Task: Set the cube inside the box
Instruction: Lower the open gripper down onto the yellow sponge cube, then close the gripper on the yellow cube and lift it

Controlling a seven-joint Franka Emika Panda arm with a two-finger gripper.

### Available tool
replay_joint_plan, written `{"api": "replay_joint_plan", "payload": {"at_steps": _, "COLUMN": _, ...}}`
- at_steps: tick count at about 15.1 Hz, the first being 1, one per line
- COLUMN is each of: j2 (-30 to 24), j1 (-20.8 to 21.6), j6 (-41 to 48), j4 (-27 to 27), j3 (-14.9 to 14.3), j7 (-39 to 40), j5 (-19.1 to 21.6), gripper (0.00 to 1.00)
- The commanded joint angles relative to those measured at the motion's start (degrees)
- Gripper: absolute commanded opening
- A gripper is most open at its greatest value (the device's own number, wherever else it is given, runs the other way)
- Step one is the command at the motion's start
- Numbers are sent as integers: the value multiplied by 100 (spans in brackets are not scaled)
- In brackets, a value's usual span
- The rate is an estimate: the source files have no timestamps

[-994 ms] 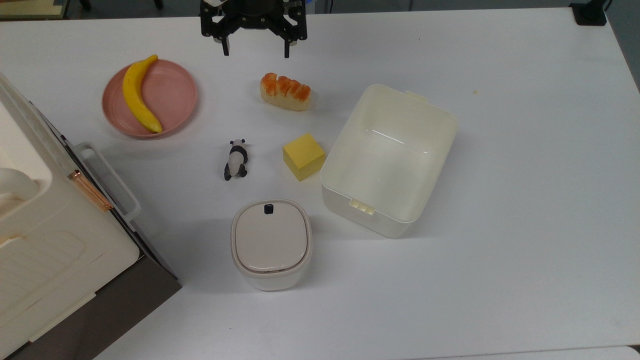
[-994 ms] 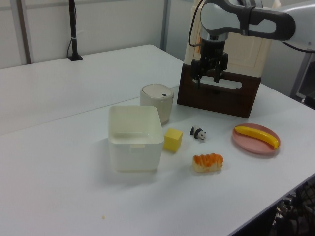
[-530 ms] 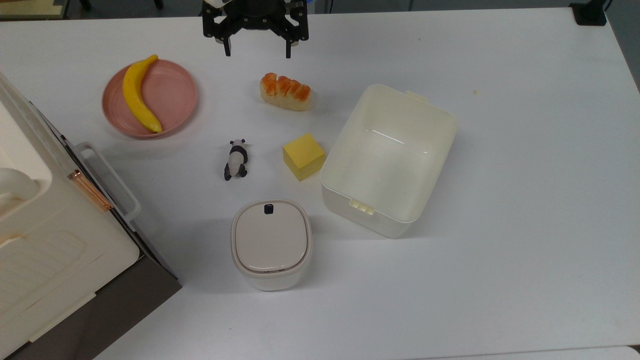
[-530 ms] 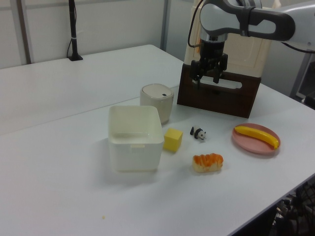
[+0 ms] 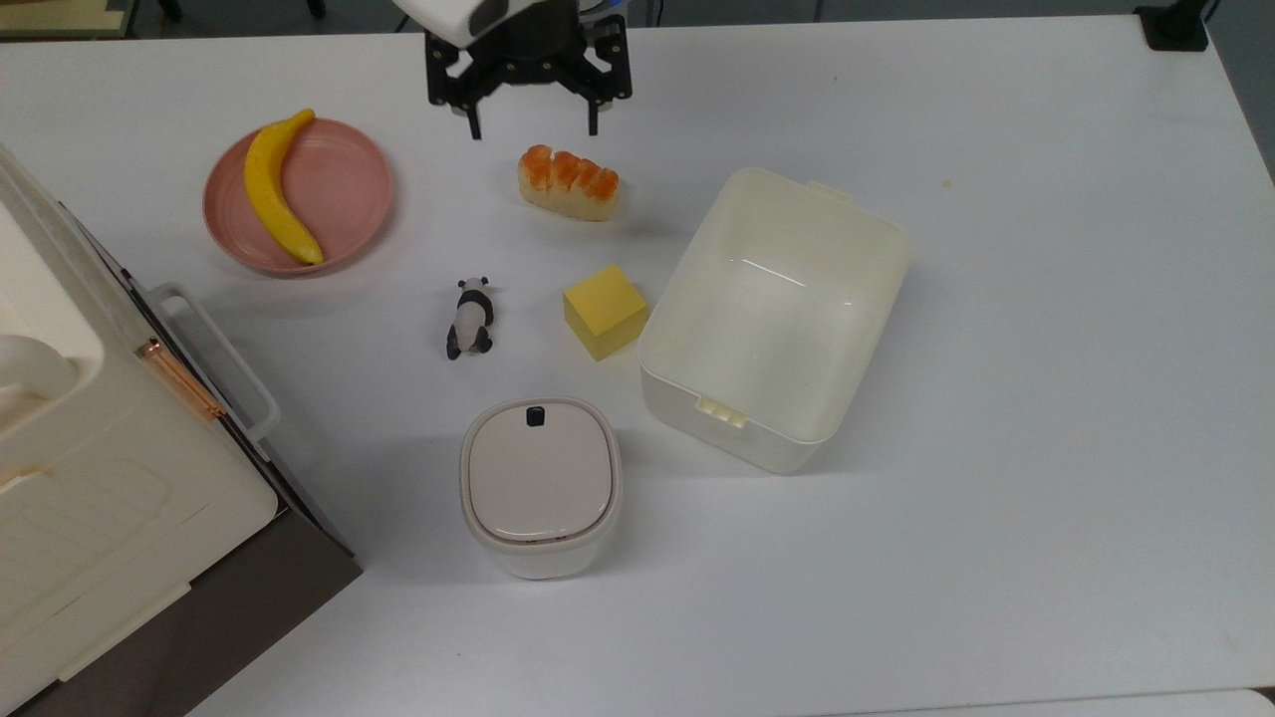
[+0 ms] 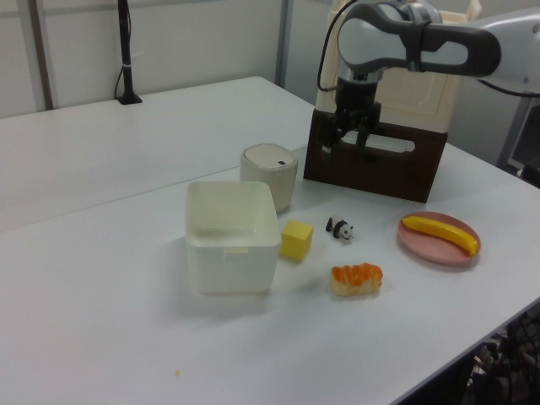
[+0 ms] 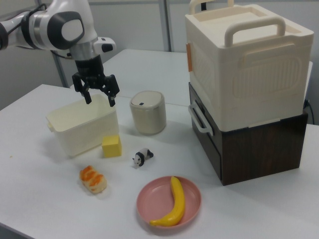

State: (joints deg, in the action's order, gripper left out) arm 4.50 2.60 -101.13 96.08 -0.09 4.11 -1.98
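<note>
1. The black two-finger pincer (image 5: pixel 532 127) hangs in the air with its fingers spread wide and nothing between them; it sits near the top view's upper edge, above the bare white desk (image 5: pixel 1046 349) and just beyond the bread.
2. The small matte yellow foam-like cube (image 5: pixel 605 311) rests on the desk, one corner nearly against the wall of the large cream-white lidless plastic tub, the box (image 5: pixel 877 239). I cannot tell whether they actually touch.
3. From where I stand, the tight spot is that narrow gap: a finger coming down on the box side could catch the rim or shove the tub sideways.
4. The cube sits turned at an angle in the top view, so the fingers would likely need to line up with its flat faces; a grip across the corners could twist it loose.
5. The glossy orange-topped toy bread loaf (image 5: pixel 568 182) lies between the pincer and the cube, and the little black-and-white panda figure (image 5: pixel 470 317) lies to the cube's left in the top view; a low approach might knock either.
6. The cube looks soft and dull, easy to squeeze. The box is smooth, rounded at the corners, with a ribbed latch tab on its rim, and it is empty.
</note>
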Motion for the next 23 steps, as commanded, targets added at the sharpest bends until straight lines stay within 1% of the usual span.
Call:
{"api": "replay_joint_plan", "payload": {"at_steps": 1, "j2": -160, "j1": 117, "j6": -546, "j4": 577, "j3": -88, "j7": 1219, "j5": 294, "gripper": 100}}
{"api": "replay_joint_plan", "payload": {"at_steps": 2, "j2": -152, "j1": 126, "j6": -669, "j4": 692, "j3": -88, "j7": 1520, "j5": 347, "gripper": 100}}
{"api": "replay_joint_plan", "payload": {"at_steps": 4, "j2": -117, "j1": 153, "j6": -925, "j4": 930, "j3": -210, "j7": 2555, "j5": 898, "gripper": 100}}
{"api": "replay_joint_plan", "payload": {"at_steps": 5, "j2": -82, "j1": 179, "j6": -952, "j4": 1009, "j3": -280, "j7": 3012, "j5": 1031, "gripper": 100}}
{"api": "replay_joint_plan", "payload": {"at_steps": 8, "j2": 102, "j1": 188, "j6": -1065, "j4": 1018, "j3": -299, "j7": 3411, "j5": 1033, "gripper": 100}}
{"api": "replay_joint_plan", "payload": {"at_steps": 13, "j2": 542, "j1": 205, "j6": -1479, "j4": 1027, "j3": -334, "j7": 3588, "j5": 998, "gripper": 100}}
{"api": "replay_joint_plan", "payload": {"at_steps": 14, "j2": 682, "j1": 336, "j6": -1584, "j4": 1027, "j3": -343, "j7": 3588, "j5": 980, "gripper": 100}}
{"api": "replay_joint_plan", "payload": {"at_steps": 16, "j2": 867, "j1": 399, "j6": -1733, "j4": 1018, "j3": -343, "j7": 3588, "j5": 962, "gripper": 100}}
{"api": "replay_joint_plan", "payload": {"at_steps": 17, "j2": 998, "j1": 503, "j6": -1847, "j4": 1018, "j3": -351, "j7": 3588, "j5": 954, "gripper": 100}}
{"api": "replay_joint_plan", "payload": {"at_steps": 19, "j2": 1131, "j1": 565, "j6": -2050, "j4": 1018, "j3": -421, "j7": 3553, "j5": 945, "gripper": 100}}
{"api": "replay_joint_plan", "payload": {"at_steps": 22, "j2": 1219, "j1": 583, "j6": -2191, "j4": 1018, "j3": -430, "j7": 3544, "j5": 936, "gripper": 100}}
{"api": "replay_joint_plan", "payload": {"at_steps": 23, "j2": 1219, "j1": 583, "j6": -2209, "j4": 1018, "j3": -465, "j7": 3544, "j5": 875, "gripper": 100}}
